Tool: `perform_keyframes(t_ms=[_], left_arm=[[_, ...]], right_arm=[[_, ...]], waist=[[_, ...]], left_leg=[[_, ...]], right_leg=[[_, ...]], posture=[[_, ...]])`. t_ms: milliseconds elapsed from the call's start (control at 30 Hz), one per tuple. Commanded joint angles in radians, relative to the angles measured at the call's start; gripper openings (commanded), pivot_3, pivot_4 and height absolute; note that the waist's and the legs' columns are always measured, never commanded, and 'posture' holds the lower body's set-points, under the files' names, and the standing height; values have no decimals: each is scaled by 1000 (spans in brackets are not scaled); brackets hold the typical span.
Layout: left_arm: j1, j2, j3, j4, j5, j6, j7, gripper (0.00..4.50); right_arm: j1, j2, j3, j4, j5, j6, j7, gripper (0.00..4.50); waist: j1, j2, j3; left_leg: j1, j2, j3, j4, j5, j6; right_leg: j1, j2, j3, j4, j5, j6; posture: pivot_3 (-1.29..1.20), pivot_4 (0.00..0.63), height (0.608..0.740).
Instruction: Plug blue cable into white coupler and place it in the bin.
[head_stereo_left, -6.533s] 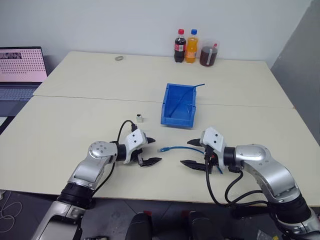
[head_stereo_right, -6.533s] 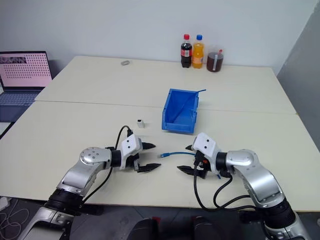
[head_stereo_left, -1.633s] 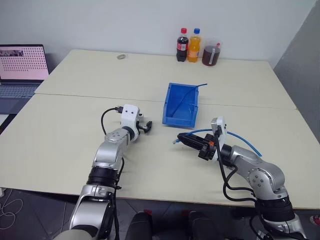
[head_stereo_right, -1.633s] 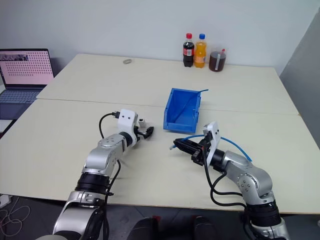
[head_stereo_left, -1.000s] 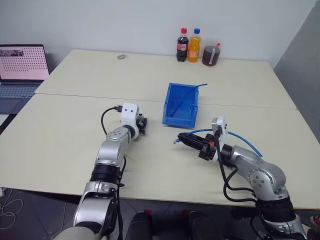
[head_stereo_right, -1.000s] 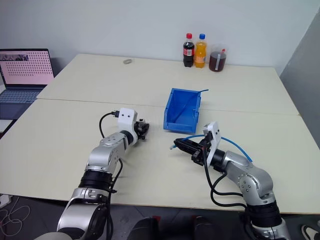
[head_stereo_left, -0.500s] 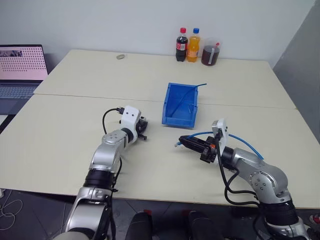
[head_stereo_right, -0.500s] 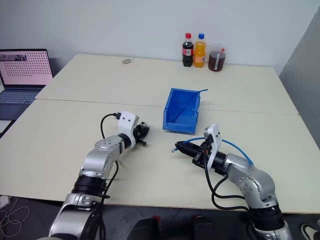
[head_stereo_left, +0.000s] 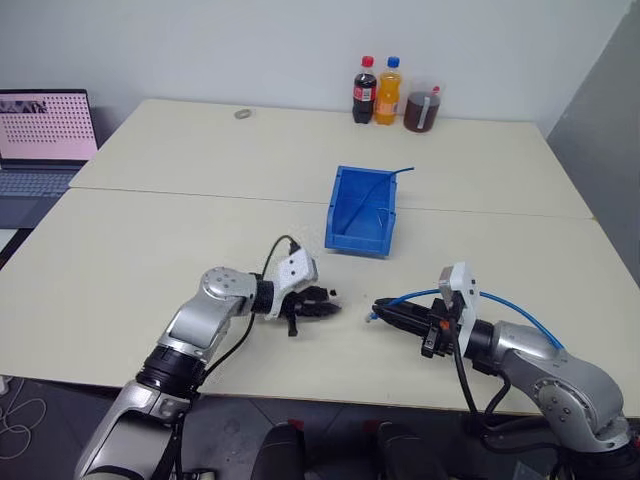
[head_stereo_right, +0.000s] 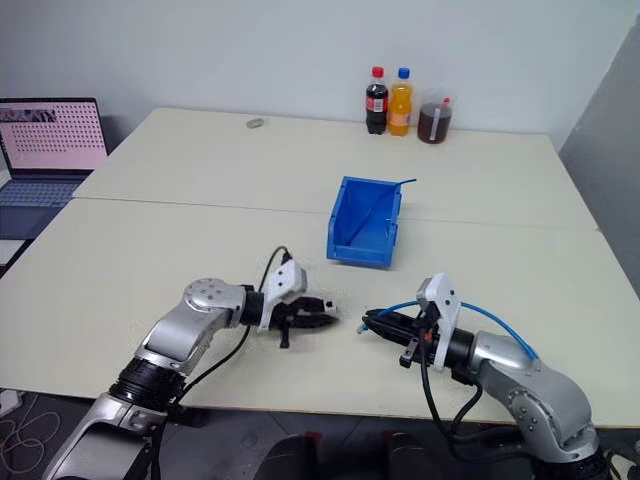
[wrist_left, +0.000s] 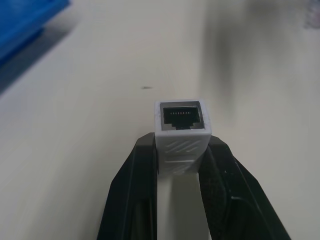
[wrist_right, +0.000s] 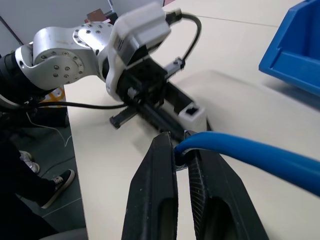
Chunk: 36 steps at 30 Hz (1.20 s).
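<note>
Left wrist view: left gripper (wrist_left: 182, 150) clamps the white coupler (wrist_left: 181, 131); right gripper (wrist_right: 181, 150) (level, seemingly facing it) pinches the blue cable (wrist_right: 250, 154).

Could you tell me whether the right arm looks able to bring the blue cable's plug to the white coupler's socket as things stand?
Probably yes: the left gripper holds the white coupler with its socket facing the right gripper, and only bare table separates it from the blue cable.

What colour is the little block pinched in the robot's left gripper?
White, with a dark socket opening; the white coupler shows best in the left wrist view.
</note>
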Motion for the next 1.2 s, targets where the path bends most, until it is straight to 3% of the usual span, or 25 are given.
perform_keyframes(t_ms=[33,533,733,1200], left_arm=[[-38,-8,-40,42,29,-60,-59,794],[-80,-47,-85,147,90,-141,-134,794],[-82,-46,-84,152,98,-145,-143,794],[-74,-40,-77,153,111,-150,-138,794]], right_arm=[[-5,-30,-27,-49,-5,-17,-2,36],[-320,-3,232,127,-218,-39,41,36],[-348,-18,312,203,-315,-117,107,36],[-352,-39,362,267,-427,-207,211,36]], waist=[[0,0,0],[0,0,0],[0,0,0],[0,0,0]], left_leg=[[0,0,0,0,0,0],[0,0,0,1,0,0],[0,0,0,1,0,0],[0,0,0,1,0,0]], right_leg=[[0,0,0,0,0,0],[0,0,0,0,-1,1],[0,0,0,0,0,-1],[0,1,0,2,0,-1]], posture=[[0,150,740],[0,150,740],[0,150,740],[0,150,740]])
